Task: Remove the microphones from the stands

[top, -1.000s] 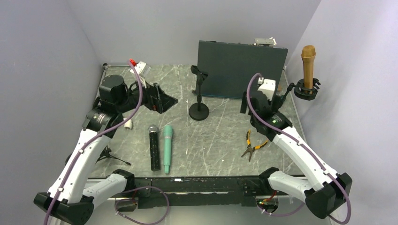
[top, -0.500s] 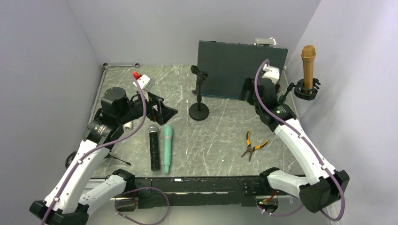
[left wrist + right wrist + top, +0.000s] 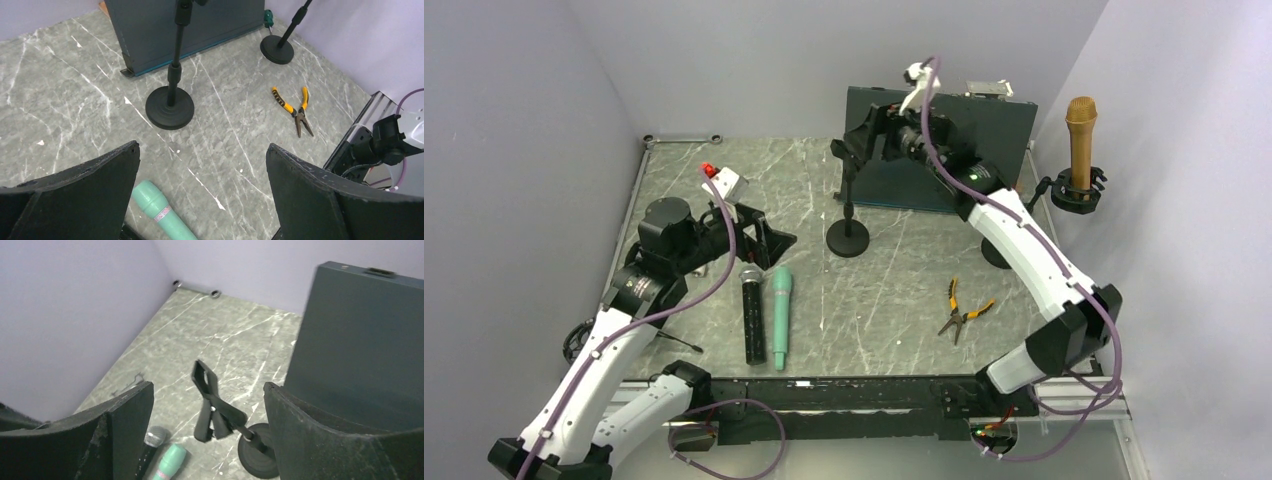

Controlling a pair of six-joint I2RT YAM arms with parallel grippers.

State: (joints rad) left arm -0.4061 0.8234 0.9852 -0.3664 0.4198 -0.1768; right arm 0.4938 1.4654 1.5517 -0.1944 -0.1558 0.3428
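A gold microphone (image 3: 1081, 138) stands upright in the clip of the stand (image 3: 1076, 193) at the far right, by the wall; no gripper is near it. My right gripper (image 3: 856, 143) is high at the back, open, at the top of a second, empty stand (image 3: 848, 238). In the right wrist view that stand's bare clip (image 3: 216, 407) lies between the fingers of the right gripper (image 3: 209, 386), touching neither. My left gripper (image 3: 779, 245) hangs open over the table at the left, holding nothing. In the left wrist view the left gripper (image 3: 202, 146) frames table with the green microphone's head on it.
A green microphone (image 3: 780, 315) and a black one (image 3: 753, 318) lie side by side on the table near the left gripper. Orange-handled pliers (image 3: 960, 310) lie at front right. A dark upright panel (image 3: 964, 150) stands behind the empty stand. Walls close in on three sides.
The right arm has swung from beside the gold microphone's stand up and left to the empty stand's clip, its jaws narrowing slightly. The left gripper has drifted a little towards me.
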